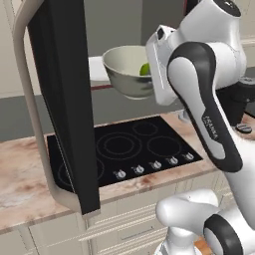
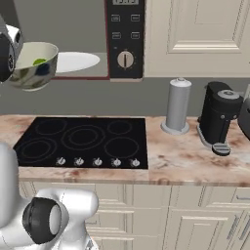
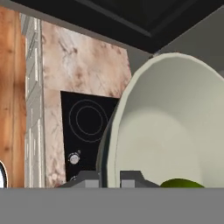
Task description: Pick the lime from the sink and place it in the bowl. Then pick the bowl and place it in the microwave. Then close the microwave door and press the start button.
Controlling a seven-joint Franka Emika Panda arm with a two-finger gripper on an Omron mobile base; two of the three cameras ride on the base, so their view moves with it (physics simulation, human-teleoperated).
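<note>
Pale green bowl (image 1: 128,69), lime (image 1: 145,69) inside, hangs above the stove with the gripper (image 3: 113,177) pinching its rim. Next, I'd guess, carry it level onto the microwave (image 2: 124,39) plate (image 2: 78,62).

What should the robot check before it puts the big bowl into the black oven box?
1. Small yellow-green lime inside the wide pale greenish-grey bowl: ok.
2. Gripper shut on the bowl's rim: ok.
3. Bowl held clear above the black glass cooktop: ok.
4. Black microwave door with silver-grey frame swung open: ok.
5. Flat white round plate in the black microwave free of other things: ok, as far as visible.
6. Bowl level enough to keep the lime in: ok.
</note>
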